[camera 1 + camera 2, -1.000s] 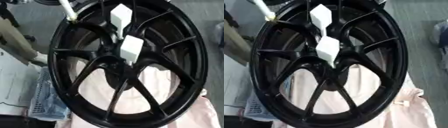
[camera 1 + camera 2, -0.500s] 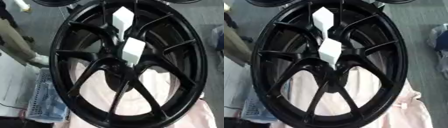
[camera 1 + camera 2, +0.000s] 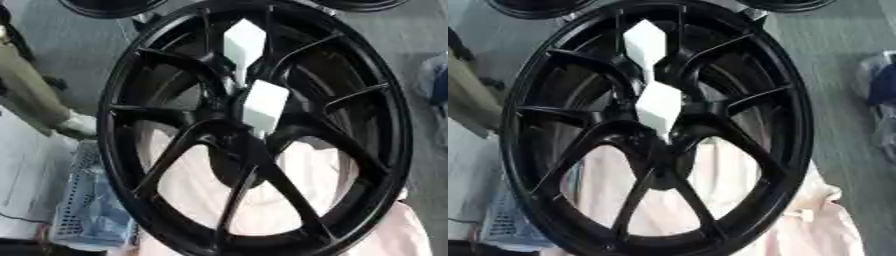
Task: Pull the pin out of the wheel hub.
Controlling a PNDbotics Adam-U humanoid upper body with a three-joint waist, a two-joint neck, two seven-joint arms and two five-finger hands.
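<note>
Black wheel hub (image 3: pixel 254 135) filling both views, white blocky piece (image 3: pixel 656 107) at its centre, pale pink cloth (image 3: pixel 824 225) beneath, grey floor (image 3: pixel 70 45), mesh basket (image 3: pixel 87 210) clearer in left eye view, no hands or fingers visible.

No text, brand, number or sign can be read anywhere in either eye view. The black wheel hub (image 3: pixel 262 130) shows no legible marking on its rim or spokes. The 2 white blocks at its centre, the upper white block (image 3: pixel 243 42) and the lower white block (image 3: pixel 264 104), are plain (no print shows on them). The grey perforated crate (image 3: pixel 87 210) at lower left bears nothing readable either.
</note>
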